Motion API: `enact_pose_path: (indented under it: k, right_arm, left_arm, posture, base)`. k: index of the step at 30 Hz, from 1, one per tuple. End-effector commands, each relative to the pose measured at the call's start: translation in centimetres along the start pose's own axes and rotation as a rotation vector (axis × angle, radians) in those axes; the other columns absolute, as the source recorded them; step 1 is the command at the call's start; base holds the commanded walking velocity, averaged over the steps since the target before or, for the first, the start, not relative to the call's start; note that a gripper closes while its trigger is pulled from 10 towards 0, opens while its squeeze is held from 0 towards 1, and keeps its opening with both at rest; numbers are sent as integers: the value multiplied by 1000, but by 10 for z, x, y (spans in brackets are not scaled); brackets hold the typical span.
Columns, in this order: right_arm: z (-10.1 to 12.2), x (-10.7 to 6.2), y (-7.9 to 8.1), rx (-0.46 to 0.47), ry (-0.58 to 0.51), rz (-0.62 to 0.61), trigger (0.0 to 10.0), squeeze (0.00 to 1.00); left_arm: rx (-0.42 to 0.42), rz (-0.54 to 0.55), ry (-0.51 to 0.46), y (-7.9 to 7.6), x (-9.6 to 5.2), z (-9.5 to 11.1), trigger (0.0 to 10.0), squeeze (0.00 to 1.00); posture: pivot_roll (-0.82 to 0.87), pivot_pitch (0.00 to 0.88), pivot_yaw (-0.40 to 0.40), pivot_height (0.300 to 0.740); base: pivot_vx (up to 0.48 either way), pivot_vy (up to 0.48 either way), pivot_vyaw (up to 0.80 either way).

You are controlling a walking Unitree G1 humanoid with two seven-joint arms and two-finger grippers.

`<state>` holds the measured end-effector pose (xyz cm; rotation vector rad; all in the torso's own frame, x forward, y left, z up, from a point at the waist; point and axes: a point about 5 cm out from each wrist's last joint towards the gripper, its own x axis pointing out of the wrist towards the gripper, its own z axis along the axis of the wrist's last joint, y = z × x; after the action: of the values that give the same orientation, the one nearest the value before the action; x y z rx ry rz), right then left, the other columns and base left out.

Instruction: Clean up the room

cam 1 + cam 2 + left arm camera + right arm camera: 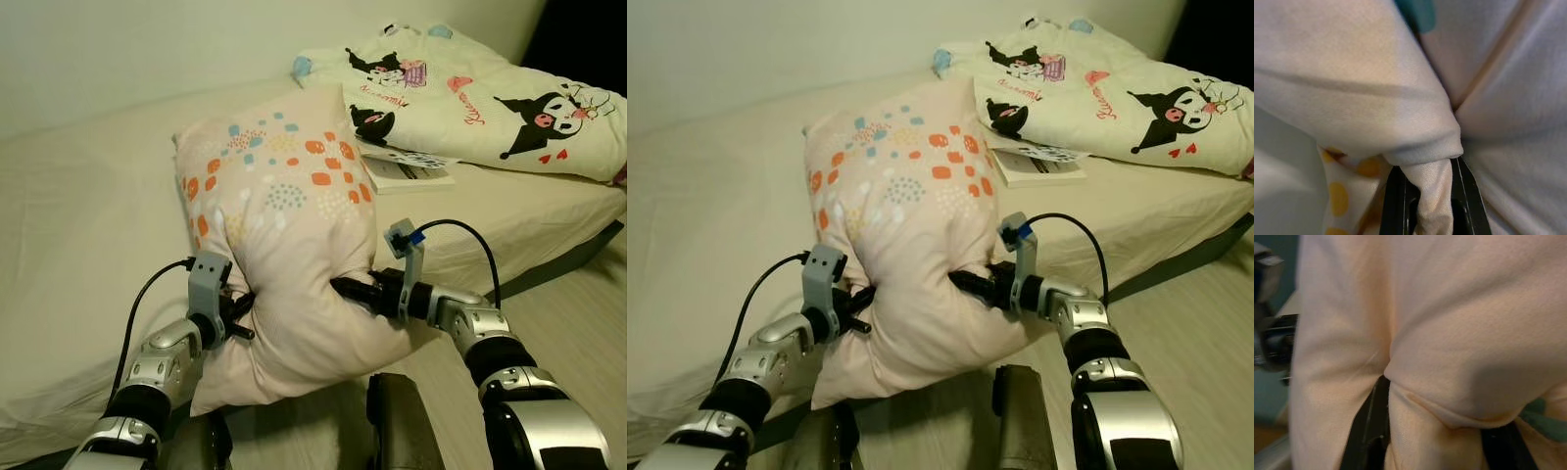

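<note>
Where the bed (88,225) meets its near edge, a pale pink pillow (284,235) printed with orange and blue spots stands tilted, its upper part leaning back over the mattress and its lower end hanging past the near edge. Both arms pinch this lower end from opposite sides. The left gripper (245,311) presses into the pillow's left flank; in the left wrist view its two black fingers (1396,205) stand narrow, closed on a bunched fold of the pillow's fabric between them. The right gripper (345,287) enters from the right flank, its fingers buried in the cover; in the right wrist view the black fingers (1369,428) sit apart on either side of a thick fold of pink fabric, clamped onto it. The pillow is dented inward where the two grippers meet it.

Toward the far right corner of the bed lies a cream quilt (470,93) with black-and-pink cartoon figures, folded loosely. A thin white booklet (407,171) lies flat on the mattress, partly tucked under the quilt's near edge and just beside the pillow's upper right corner. A strip of light wooden floor (578,323) shows along the bed's right edge.
</note>
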<state>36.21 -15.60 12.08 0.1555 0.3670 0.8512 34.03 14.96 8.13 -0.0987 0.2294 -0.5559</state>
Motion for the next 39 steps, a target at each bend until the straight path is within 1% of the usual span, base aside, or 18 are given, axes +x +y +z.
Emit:
enact_pose_path:
  k: [1, 4, 8, 14, 16, 19, 20, 23, 25, 26, 27, 28, 32, 33, 35, 36, 37, 39]
  right_arm:
    - [-21, 12, 10, 29, 85, 21, 0, 0]
    - [-17, 11, 8, 26, 66, -13, 0, 0]
    - [2, 12, 4, 40, -64, -100, 0, 0]
    - [14, 12, 6, 55, -198, -179, 0, 0]
    - [18, 11, 11, -8, -230, -205, 0, 0]
    - [20, 11, 13, -42, -239, -217, 0, 0]
    - [35, 8, 21, -105, -311, -235, 0, 0]
    - [47, 5, 26, -130, -374, -249, 0, 0]
    - [57, 2, 32, -155, -425, -272, 0, 0]
    - [63, 2, 38, -175, -460, -280, 0, 0]
    - [63, 2, 38, -175, -460, -280, 0, 0]
    - [69, 1, 47, -226, -498, -308, 0, 0]
    - [70, -1, 52, -245, -534, -364, 0, 0]
    - [69, -2, 53, -256, -542, -386, 1647, 0]
    - [68, -2, 54, -264, -546, -403, 1647, 0]
    - [61, -2, 53, -275, -519, -437, 10000, 0]
    - [61, -2, 53, -275, -519, -437, 10000, 0]
    - [52, -2, 54, -291, -502, -488, 10000, 0]
  left_arm:
    - [-19, -62, 22, -14, 7, -6, 0, 0]
    - [-18, -59, 11, -12, 6, -3, 0, 0]
    - [-36, -34, -41, -7, 1, 4, 0, 0]
    - [-90, 12, -144, -3, -12, 15, 0, 0]
    - [-95, 20, -194, -8, -20, 23, 0, 0]
    - [-92, 24, -210, -10, -23, 26, 0, 0]
    - [-93, 52, -279, -16, -29, 40, 0, 0]
    - [-97, 76, -335, -21, -34, 52, 0, 0]
    - [-112, 104, -403, -26, -37, 66, 0, 0]
    - [-129, 133, -447, -30, -37, 77, 8902, 0]
    - [-129, 133, -447, -30, -37, 77, 8902, 0]
    - [-142, 164, -465, -36, -37, 86, 10000, 0]
    - [-120, 169, -426, -40, -35, 83, 10000, 0]
    - [-112, 182, -409, -40, -35, 81, 10000, 0]
    - [-109, 194, -395, -41, -35, 80, 10000, 0]
    - [-91, 223, -374, -41, -35, 78, 10000, 0]
    - [-91, 223, -374, -41, -35, 78, 10000, 0]
    - [-40, 281, -375, -40, -36, 81, 10000, 0]
  posture:
    - [-74, 222, 36, 550]
    - [-73, 215, 32, 550]
    - [-71, 194, 24, 550]
    - [-73, 158, 14, 550]
    - [-72, 139, 11, 550]
    - [-72, 139, 11, 550]
    - [-74, 122, 10, 550]
    - [-75, 114, 11, 550]
    - [-75, 95, 11, 550]
    - [-75, 95, 11, 550]
    - [-75, 95, 11, 550]
    - [-78, 78, 10, 550]
    - [-83, 70, 8, 550]
    - [-86, 63, 8, 550]
    - [-86, 63, 8, 550]
    - [-88, 46, 5, 550]
    - [-88, 46, 5, 550]
    - [-86, 31, 3, 550]
  base:
    - [0, 0, 0]
    - [0, 0, 0]
    - [0, 0, 0]
    - [0, 0, 0]
    - [0, 0, 0]
    - [0, 0, 0]
    - [0, 0, 0]
    - [0, 0, 0]
    - [0, 0, 0]
    - [0, 0, 0]
    - [0, 0, 0]
    - [0, 0, 0]
    - [0, 0, 0]
    - [0, 0, 0]
    - [0, 0, 0]
    - [0, 0, 0]
    - [0, 0, 0]
    - [0, 0, 0]
